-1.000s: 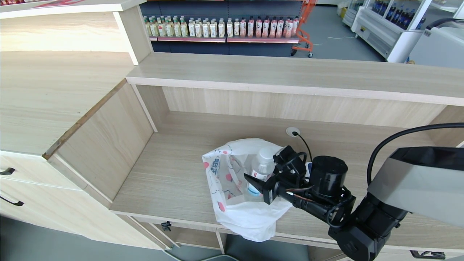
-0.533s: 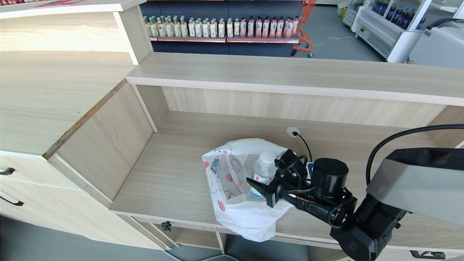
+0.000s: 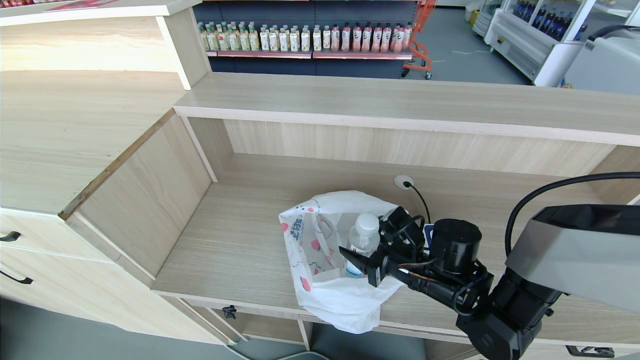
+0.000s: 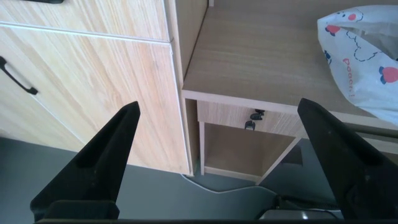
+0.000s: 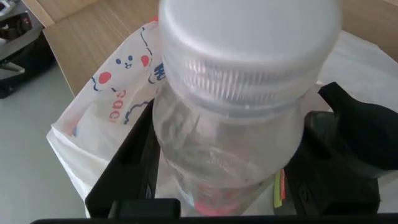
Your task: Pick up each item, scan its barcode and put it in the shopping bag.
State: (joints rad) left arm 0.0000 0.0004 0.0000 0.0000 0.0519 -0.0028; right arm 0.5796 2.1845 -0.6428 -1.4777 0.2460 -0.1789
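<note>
A clear water bottle (image 3: 362, 239) with a white cap stands upright inside the white shopping bag (image 3: 320, 285), which has red and blue prints and sits near the front edge of the counter (image 3: 240, 240). My right gripper (image 3: 369, 256) is opening around the bottle, reaching into the bag's mouth from the right. In the right wrist view the bottle (image 5: 239, 118) sits between the black fingers (image 5: 127, 180) with the bag (image 5: 115, 84) below it. My left gripper (image 4: 217, 162) hangs open with nothing in it, in front of the counter and higher than its top, with the bag (image 4: 364, 68) off to one side.
The counter is a recess with wooden walls at the left and back and a ledge (image 3: 400, 102) above. A cable runs from a round socket (image 3: 403, 181) behind the bag. Drawers with a small lock (image 4: 252, 118) lie under the front edge.
My right gripper has sunk a little with the bottle, so the bottle sits deeper in the bag than a second ago.
</note>
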